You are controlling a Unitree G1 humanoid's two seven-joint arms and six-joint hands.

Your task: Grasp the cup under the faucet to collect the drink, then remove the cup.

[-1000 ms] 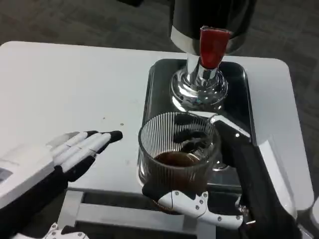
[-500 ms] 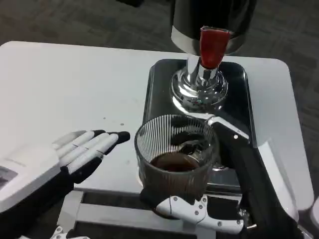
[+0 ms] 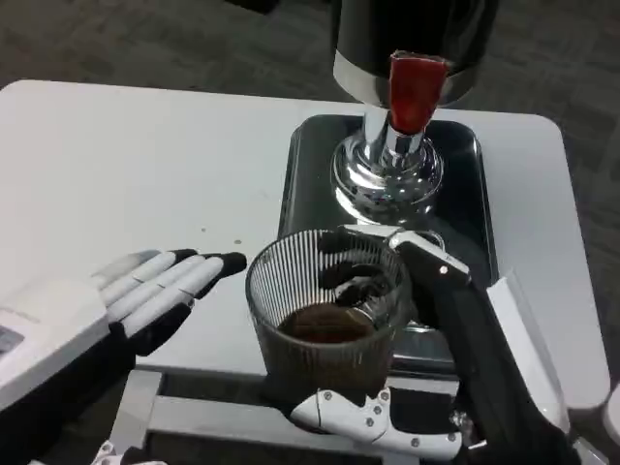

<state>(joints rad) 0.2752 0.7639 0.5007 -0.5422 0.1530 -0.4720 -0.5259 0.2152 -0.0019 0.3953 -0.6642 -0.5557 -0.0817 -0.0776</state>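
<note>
Left robot hand lies flat over the table at the near left, fingers straight and a bit apart, holding nothing; black fingertips point toward the cup, close to its left wall but not touching.

Center: the cup, clear ribbed glass w/ dark drink in the bottom third or so, sits near the table's front edge, close to the faucet and forward of it. It overlaps the front lip of the dark tray; can't tell if it's lifted or resting.

Right robot hand grips the cup: black fingers seen thru the glass on the far side, a white finger under/along the near base, silver-and-black forearm coming in from the lower right.

Behind: faucet w/ red lever, on a chrome base standing in the tray.

Judgement: fill looks done, removal under way. Risks:
- slosh or spill if the cup gets tilted or jerked, since liquid is free and the rim is open
- glass could slip in the grip, esp. w/ support mostly at base and back
- the cup is at the table's front edge, so a drop here goes to the floor
- left fingertips are near enough to bump the cup if either arm drifts sideways
</note>
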